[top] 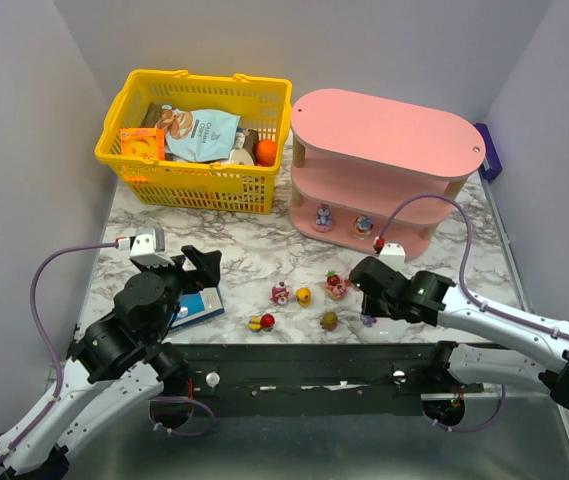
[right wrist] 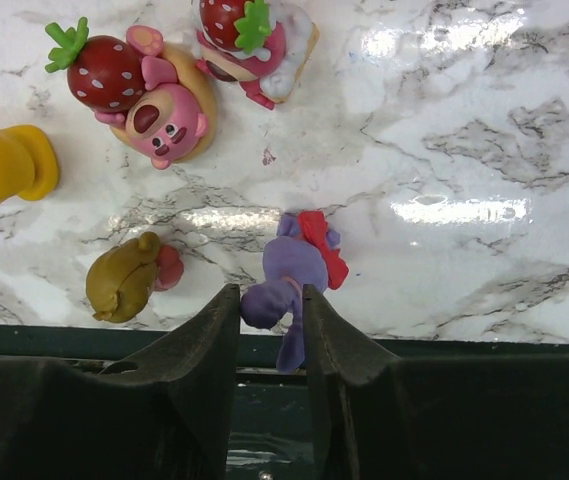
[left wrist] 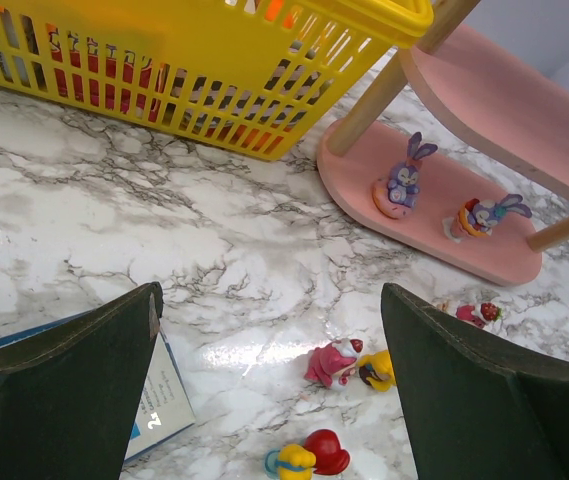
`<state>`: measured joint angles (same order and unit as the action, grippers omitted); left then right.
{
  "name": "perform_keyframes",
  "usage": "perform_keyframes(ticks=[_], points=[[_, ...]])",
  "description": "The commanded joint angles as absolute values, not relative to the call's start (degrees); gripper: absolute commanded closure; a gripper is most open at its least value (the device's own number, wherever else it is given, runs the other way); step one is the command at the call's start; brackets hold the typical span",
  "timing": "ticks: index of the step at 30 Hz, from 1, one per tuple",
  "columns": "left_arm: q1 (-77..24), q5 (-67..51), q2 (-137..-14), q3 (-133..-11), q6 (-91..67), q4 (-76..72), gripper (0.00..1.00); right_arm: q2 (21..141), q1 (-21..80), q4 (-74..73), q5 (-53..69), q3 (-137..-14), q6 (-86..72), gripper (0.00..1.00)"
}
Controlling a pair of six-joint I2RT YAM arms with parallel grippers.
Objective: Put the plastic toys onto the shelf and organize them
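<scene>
On the marble bench point(top: 254, 262) between grey walls point(top: 24, 100), the right end effector point(right wrist: 267, 297) is closing on a purple toy point(right wrist: 299, 262), the left end effector point(left wrist: 271, 297) gaping.

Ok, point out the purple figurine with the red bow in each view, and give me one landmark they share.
Top external: the purple figurine sits in the lower middle, right of centre.
Left wrist: not in this picture.
Right wrist: low centre, between the fingers of the right gripper.
Shared landmark: the yellow toy, seen in all three views. It lies left of the figurine in the top and right wrist views.
</scene>
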<state>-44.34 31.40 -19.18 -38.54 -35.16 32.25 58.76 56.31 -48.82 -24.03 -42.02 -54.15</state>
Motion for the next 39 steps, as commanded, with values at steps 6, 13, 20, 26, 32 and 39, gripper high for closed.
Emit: perform_keyframes(ticks=[6, 13, 20, 26, 32, 39], points=[[-44.30, 31.20, -18.90, -38.23, -35.24, 31.29, 0.01, 62.31, 56.78, -47.20, -25.22, -45.44, -43.25, 0.78], [-44.30, 30.85, -19.07, -38.23, -35.16, 30.94, 0.01, 61.96, 56.86, -48.69, -28.04, -48.68, -34.66, 0.99], [-44.30, 29.18, -20.30, -38.15, -34.81, 30.67, 0.01, 64.07, 56.87, -47.29, -26.55, -51.06, -24.96, 0.99], [-44.30, 27.16, -21.79, -38.14, -34.72, 30.24, 0.01, 69.78, 57.92, -48.86, -23.47, -52.03, -24.61, 0.99], [-44.30, 25.67, -22.85, -37.97, -34.63, 29.44, 0.01, 75.84, 62.22, -53.17, -29.43, -55.37, -27.06, 0.98], [-44.30, 24.79, -22.85, -38.14, -34.72, 29.44, 0.01, 76.47, 64.68, -53.18, -30.50, -55.55, -28.57, 0.62]])
